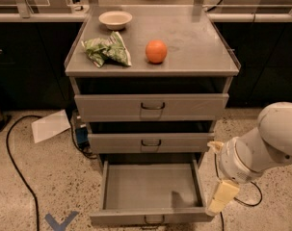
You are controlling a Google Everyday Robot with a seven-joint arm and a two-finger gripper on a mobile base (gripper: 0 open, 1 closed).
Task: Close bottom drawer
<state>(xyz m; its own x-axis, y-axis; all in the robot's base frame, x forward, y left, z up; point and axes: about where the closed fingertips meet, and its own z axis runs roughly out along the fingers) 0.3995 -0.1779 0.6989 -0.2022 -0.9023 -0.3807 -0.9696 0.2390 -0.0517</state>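
Observation:
The bottom drawer (152,186) of the grey metal cabinet (150,69) is pulled far out. Its wide shallow tray is empty. Its low front panel (116,218) faces me, with a small dark wire handle (154,220) at the bottom edge of the view. The middle drawer (150,142) and top drawer (151,107) above it stick out only a little. My gripper (221,196), cream-coloured at the end of the white arm (261,150), hangs just outside the bottom drawer's right front corner, close to the front panel's right end.
On the cabinet top lie a white bowl (115,19), a green bag (107,50) and an orange (156,51). On the speckled floor are a sheet of paper (50,126), a black cable (18,170) at left, a blue tape mark (61,221) and a cable (254,196) at right.

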